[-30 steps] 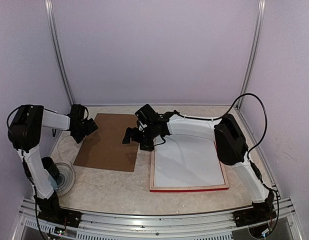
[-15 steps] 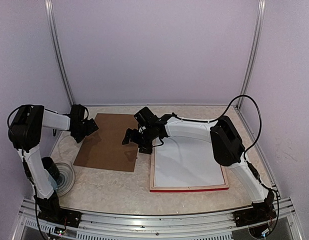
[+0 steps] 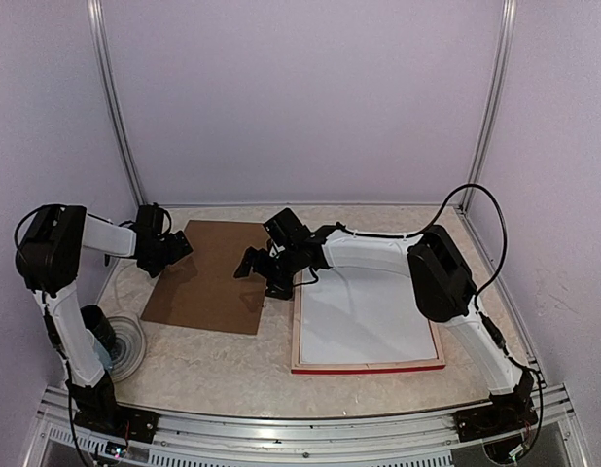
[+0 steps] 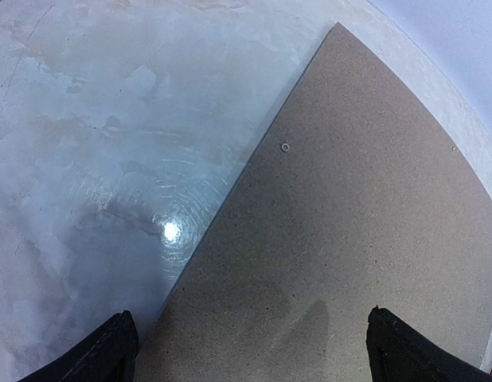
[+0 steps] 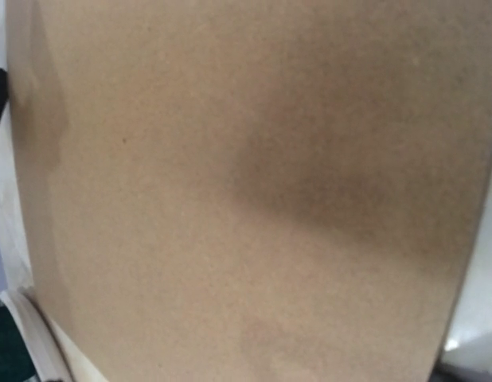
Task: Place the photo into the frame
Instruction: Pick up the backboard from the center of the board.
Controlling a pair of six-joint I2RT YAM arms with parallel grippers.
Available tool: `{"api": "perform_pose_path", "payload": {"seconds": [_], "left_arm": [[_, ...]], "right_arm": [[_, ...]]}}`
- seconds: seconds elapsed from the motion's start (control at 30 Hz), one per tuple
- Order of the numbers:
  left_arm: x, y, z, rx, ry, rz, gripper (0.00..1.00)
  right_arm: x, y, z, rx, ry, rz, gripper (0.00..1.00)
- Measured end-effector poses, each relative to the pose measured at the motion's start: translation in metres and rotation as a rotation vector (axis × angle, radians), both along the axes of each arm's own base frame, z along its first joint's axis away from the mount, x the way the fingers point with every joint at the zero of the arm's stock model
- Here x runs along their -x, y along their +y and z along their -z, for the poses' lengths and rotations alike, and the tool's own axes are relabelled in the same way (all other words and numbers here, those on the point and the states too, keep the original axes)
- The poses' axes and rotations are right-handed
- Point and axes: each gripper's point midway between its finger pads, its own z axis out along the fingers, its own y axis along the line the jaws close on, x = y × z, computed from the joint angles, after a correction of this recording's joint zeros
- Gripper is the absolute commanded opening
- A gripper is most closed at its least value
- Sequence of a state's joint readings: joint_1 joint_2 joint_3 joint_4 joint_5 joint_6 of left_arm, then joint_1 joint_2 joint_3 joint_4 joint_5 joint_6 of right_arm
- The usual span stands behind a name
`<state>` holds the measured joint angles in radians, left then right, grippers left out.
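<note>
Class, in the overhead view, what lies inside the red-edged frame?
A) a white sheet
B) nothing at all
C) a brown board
A: the photo, white side up, fills the frame; the brown board lies to its left.

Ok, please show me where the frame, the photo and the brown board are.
the frame (image 3: 369, 369): top external view, its red near edge
the photo (image 3: 369, 316): top external view, middle of its white back
the brown board (image 3: 208, 282): top external view, its bare middle
</note>
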<state>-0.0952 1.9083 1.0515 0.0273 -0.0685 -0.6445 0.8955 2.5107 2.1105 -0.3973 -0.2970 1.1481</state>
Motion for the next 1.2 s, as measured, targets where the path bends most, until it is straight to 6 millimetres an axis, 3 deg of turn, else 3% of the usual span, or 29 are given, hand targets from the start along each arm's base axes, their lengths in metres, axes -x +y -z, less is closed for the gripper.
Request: {"api": "perform_pose_path", "payload": {"seconds": [0.47,0.7,1.2], "left_arm": [[0.001,-0.004,-0.001,-0.005,-0.029,0.013,0.99],[0.011,-0.012,-0.001,0.0,-0.023,0.029,0.99],[0.023,-0.044,-0.001,0.005,-0.01,0.092,0.99]], "right_arm": [[0.0,-0.006,-0.006,-0.071,-0.075,-0.068,0.99],[0.001,-0.015,-0.009,-0.068,-0.103,-0.094,0.99],[0.016,-0.041,-0.049,-0.069,-0.163,-0.103,0.99]]}}
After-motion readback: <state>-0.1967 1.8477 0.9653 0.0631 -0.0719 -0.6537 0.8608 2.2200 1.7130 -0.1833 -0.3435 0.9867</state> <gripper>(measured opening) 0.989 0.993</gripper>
